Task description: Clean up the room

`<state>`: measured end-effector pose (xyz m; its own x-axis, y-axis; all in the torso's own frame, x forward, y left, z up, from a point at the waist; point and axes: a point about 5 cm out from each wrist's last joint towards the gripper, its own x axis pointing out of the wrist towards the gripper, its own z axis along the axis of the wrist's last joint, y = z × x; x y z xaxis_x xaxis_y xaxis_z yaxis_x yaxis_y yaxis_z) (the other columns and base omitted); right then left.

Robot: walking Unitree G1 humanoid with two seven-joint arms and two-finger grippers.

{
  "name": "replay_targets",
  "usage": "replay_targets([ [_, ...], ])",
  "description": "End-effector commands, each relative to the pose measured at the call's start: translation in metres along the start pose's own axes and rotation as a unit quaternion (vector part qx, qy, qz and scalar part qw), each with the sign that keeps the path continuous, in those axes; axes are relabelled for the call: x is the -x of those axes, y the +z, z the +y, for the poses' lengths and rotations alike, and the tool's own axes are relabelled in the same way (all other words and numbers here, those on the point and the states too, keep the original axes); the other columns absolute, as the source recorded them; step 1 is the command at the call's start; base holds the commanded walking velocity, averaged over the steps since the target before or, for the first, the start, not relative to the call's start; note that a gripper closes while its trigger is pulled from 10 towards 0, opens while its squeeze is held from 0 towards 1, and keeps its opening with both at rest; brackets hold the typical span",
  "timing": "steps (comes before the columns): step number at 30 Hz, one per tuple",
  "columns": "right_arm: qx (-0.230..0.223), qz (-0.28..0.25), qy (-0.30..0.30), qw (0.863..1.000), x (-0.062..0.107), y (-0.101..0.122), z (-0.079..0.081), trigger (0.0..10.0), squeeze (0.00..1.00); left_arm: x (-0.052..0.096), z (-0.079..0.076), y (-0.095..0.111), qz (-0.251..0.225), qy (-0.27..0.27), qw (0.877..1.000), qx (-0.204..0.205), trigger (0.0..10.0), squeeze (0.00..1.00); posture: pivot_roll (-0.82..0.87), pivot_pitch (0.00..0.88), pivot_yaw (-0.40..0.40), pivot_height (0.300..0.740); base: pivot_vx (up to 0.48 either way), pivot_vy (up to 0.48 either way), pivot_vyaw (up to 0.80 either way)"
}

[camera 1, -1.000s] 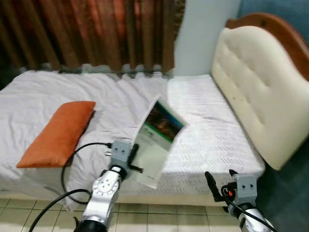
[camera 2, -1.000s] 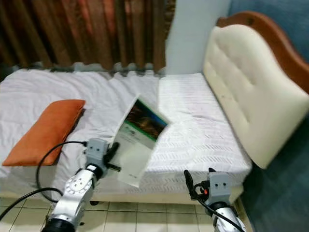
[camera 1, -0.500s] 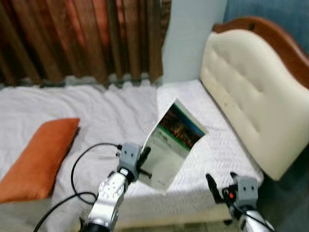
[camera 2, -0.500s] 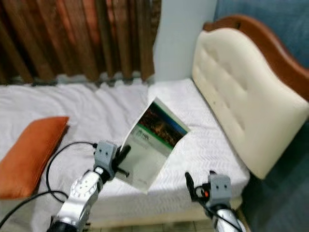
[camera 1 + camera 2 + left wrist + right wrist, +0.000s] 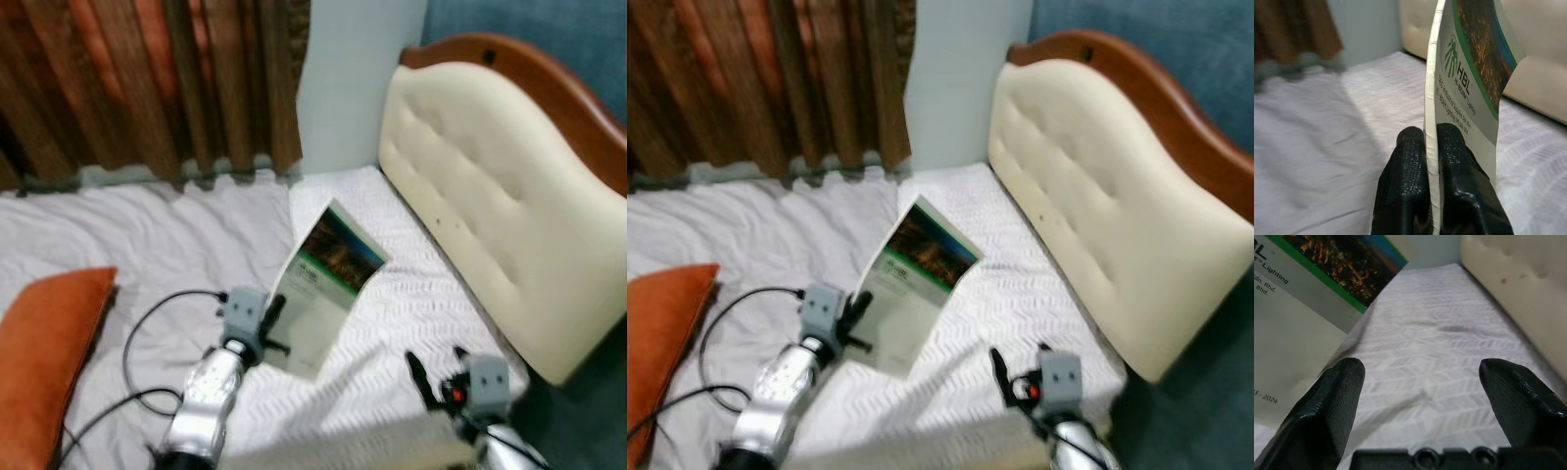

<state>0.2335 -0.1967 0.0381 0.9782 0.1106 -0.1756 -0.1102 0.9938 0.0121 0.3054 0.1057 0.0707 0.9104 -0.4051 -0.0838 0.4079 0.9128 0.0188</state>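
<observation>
upright above the bed point(image 5: 411, 294), the catalogue point(image 5: 323, 289) is clenched edgewise by the left pincer point(image 5: 1431, 147).

An orange rectangular fabric pillow point(image 5: 44, 362) lies at the left on the white-sheeted bed point(image 5: 176, 235); the cream tufted padded headboard point(image 5: 490, 196) stands at its right, brown pleated curtains point(image 5: 147, 78) behind.
</observation>
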Motion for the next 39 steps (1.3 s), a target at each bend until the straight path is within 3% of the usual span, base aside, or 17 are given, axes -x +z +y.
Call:
replay_targets([
  [1,-0.002,-0.001,0.007,1.0,-0.002,0.001,0.002,10.0,0.0,-0.005,0.001,0.009,-0.018,-0.005,1.0,-0.006,10.0,0.0,-0.1,0.0,-0.015,0.74,0.48,0.0,0.0],
  [8,0.001,0.005,0.009,1.0,0.0,-0.001,0.001,10.0,0.0,-0.013,0.0,0.004,0.005,-0.003,1.0,0.011,10.0,0.0,-0.11,0.0,-0.012,0.74,0.137,0.0,0.0],
  [33,0.003,0.014,0.024,1.0,0.007,-0.006,0.004,10.0,0.0,-0.024,-0.005,0.003,0.005,-0.01,0.999,0.033,10.0,0.0,-0.13,0.006,-0.012,0.74,0.371,-0.3,0.0],
  [36,0.004,0.016,0.026,1.0,0.01,-0.006,0.004,10.0,0.0,-0.028,-0.016,0.003,0.006,-0.02,0.998,0.066,10.0,0.0,-0.14,0.025,-0.017,0.74,0.382,-0.288,0.0],
  [37,0.005,0.018,0.027,0.999,0.016,-0.007,0.004,10.0,0.0,-0.034,-0.024,0.002,0.018,-0.016,0.992,0.126,10.0,0.0,-0.16,0.061,-0.03,0.74,0.0,0.0,0.0],
  [38,0.005,0.018,0.027,0.999,0.016,-0.007,0.004,10.0,0.0,-0.034,-0.024,0.002,0.018,-0.016,0.992,0.126,10.0,0.0,-0.16,0.061,-0.03,0.74,0.0,0.0,0.0],
  [39,0.007,0.02,0.029,0.999,0.02,-0.006,0.004,10.0,0.0,-0.039,-0.029,0.001,0.027,-0.014,0.985,0.172,10.0,0.0,-0.17,0.079,-0.038,0.74,0.0,0.0,0.0],
])
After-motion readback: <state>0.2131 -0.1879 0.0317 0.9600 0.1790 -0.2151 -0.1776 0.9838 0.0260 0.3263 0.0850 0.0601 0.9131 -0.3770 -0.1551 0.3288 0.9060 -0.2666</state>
